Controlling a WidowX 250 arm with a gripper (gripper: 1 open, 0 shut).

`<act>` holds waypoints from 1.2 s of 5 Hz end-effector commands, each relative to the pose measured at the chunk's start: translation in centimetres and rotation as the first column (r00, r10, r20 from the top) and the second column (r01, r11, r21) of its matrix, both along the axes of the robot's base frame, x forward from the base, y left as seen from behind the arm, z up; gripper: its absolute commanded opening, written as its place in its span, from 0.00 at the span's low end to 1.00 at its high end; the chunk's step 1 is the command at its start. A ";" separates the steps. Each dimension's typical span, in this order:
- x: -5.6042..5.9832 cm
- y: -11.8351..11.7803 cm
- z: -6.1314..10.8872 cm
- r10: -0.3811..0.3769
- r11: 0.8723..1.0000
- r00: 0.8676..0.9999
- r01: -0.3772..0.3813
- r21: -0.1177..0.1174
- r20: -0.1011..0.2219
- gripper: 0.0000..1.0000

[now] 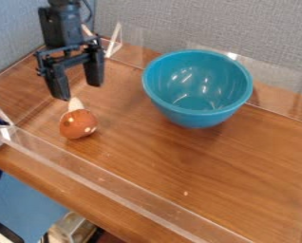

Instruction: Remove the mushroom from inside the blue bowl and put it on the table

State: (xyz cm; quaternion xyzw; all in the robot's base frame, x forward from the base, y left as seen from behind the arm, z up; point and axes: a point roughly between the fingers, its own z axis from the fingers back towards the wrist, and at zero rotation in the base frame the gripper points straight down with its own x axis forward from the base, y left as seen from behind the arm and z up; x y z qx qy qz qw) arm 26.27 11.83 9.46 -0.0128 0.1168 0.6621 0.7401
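Nearest to us, the mushroom (pixel 76 124) lies on its side on the table (pixel 179 161), close to the clear front wall, with nothing touching it. Just behind and above it we see the gripper (pixel 71 79) hanging with its jaws spread wide and nothing between them, clear of the mushroom. Farther back and to the right, the blue bowl (pixel 198 87) stands upright and empty. We judge the task not yet done; the mushroom is still outside the bowl.

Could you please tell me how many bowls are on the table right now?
1. The blue bowl stands on the table, right of the mushroom and the gripper. Nothing appears hidden.
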 end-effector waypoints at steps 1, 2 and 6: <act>0.9 1.6 -0.1 0.049 0.998 0.998 -0.050 0.033 0.031 0.00; 0.9 1.4 -1.5 0.062 0.997 0.998 -0.063 0.051 0.019 0.00; 0.5 0.1 -6.4 0.063 0.992 0.998 -0.061 0.114 -0.020 1.00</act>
